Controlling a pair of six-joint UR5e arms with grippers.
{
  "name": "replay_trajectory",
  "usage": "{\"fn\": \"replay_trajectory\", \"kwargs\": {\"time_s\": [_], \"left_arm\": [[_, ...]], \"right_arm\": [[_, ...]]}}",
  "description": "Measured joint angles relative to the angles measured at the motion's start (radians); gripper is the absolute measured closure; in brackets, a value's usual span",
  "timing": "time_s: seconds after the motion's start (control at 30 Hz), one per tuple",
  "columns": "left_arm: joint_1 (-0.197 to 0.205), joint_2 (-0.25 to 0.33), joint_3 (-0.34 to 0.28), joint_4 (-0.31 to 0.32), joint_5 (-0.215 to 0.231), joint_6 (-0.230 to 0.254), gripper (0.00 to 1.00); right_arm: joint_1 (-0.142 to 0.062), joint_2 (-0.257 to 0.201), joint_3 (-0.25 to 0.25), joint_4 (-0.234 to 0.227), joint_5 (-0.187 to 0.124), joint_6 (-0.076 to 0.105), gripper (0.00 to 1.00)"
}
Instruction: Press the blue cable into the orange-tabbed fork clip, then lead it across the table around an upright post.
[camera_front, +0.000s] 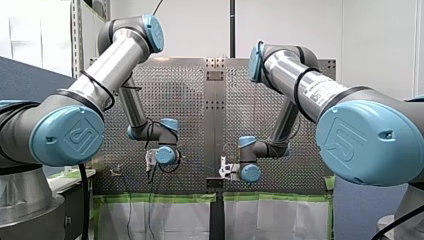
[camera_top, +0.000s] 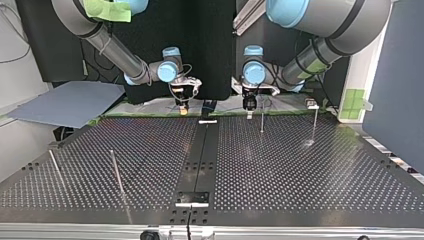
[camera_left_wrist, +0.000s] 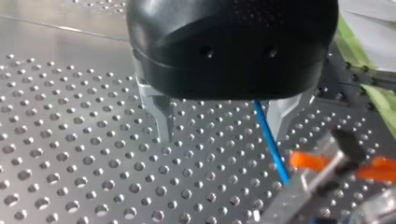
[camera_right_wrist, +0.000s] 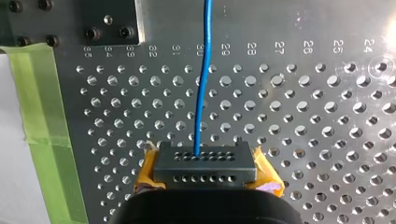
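- Front view: noted a perforated metal table before a white wall, with green tape along one edge. Counted two arms and two grippers. Found my left gripper and my right gripper low at the taped edge, well apart, either side of the table's centre strip. Cannot tell finger positions from here.
- Top view: counted four thin upright posts. Found two near the taped edge on my left arm's half, the nearer one just beside my left gripper. Found two toward the opposite edge on the other half. Noted a grey board lying off the table's corner past the taped edge, at the view's left.
- Left wrist view: found two metal fingers spread wide under a black housing, pinching nothing. Found the blue cable running between them, close to one finger, down to the fork clip with orange tabs just ahead. Cannot tell whether seated in the clip; too blurred.
- Right wrist view: found the yellow pads closed in on a grey holed block holding the blue cable's end. Traced the cable straight ahead over the holes, past a bolted plate near the taped corner.
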Motion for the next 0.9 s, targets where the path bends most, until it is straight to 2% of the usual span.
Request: {"fn": "replay_trajectory", "kwargs": {"time_s": [0.13,0.43,0.57,0.9], "left_arm": [[-0.004,0.0,0.0,-0.004,-0.01,0.019,0.0],[-0.012,0.0,0.0,-0.026,-0.075,0.096,0.0],[-0.013,-0.001,0.009,-0.035,-0.085,0.127,0.0],[-0.015,-0.001,0.02,-0.048,-0.086,0.136,0.0]], "right_arm": [[-0.001,0.0,0.0,0.0,0.0,0.0,1.0],[-0.001,0.001,0.0,-0.001,0.001,0.0,1.0],[-0.002,0.001,0.0,-0.002,0.001,0.0,1.0],[-0.003,0.002,0.0,-0.001,0.0,0.0,1.0]]}}
